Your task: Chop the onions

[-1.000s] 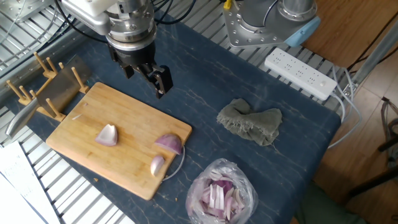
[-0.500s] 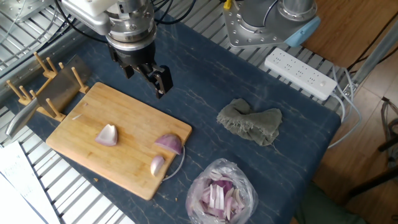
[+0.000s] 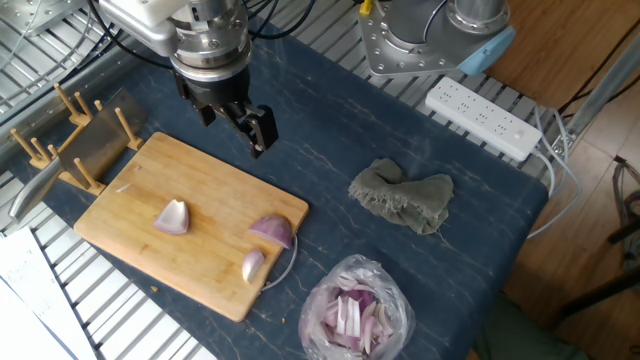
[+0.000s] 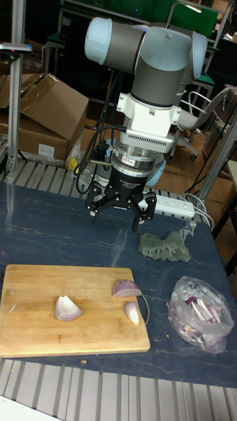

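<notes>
Cutting board (image 4: pixel 33 329) has bare room at its left end. Three onion wedges (image 4: pixel 68 308) block its middle and right. Wooden rack (image 3: pixel 75 150) crowds the board's left end, plastic bag (image 3: pixel 357 305) sits near its right, and the cloth (image 3: pixel 403 195) lies well apart.

Three onion wedges (image 3: pixel 272 232) lie on the cutting board (image 3: pixel 190 175); the gripper (image 3: pixel 235 127), jaws apart, hangs above the board's far edge.

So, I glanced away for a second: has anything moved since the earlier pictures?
Nothing visibly changed. The gripper stays open and empty, up off the board; the three wedges, the bagged slivers and the cloth lie where they were.
</notes>
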Controlling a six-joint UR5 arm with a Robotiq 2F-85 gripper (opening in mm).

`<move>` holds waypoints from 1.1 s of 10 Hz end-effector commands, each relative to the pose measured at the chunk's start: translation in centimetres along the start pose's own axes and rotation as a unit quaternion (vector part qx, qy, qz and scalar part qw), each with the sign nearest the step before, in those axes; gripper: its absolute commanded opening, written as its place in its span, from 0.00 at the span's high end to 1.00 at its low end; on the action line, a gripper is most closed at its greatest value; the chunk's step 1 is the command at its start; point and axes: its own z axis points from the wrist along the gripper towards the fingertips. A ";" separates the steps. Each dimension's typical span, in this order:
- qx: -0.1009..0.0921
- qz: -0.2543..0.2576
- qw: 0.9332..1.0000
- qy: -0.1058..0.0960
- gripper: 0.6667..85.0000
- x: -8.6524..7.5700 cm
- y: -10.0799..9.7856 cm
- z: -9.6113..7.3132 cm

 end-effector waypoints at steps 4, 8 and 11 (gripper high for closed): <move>0.054 -0.015 0.998 0.005 1.00 0.2 -1.8 0.6; 0.046 -0.028 0.998 0.033 1.00 -0.1 -4.1 -0.7; -0.010 -0.020 0.999 0.048 1.00 -2.6 -9.3 -2.9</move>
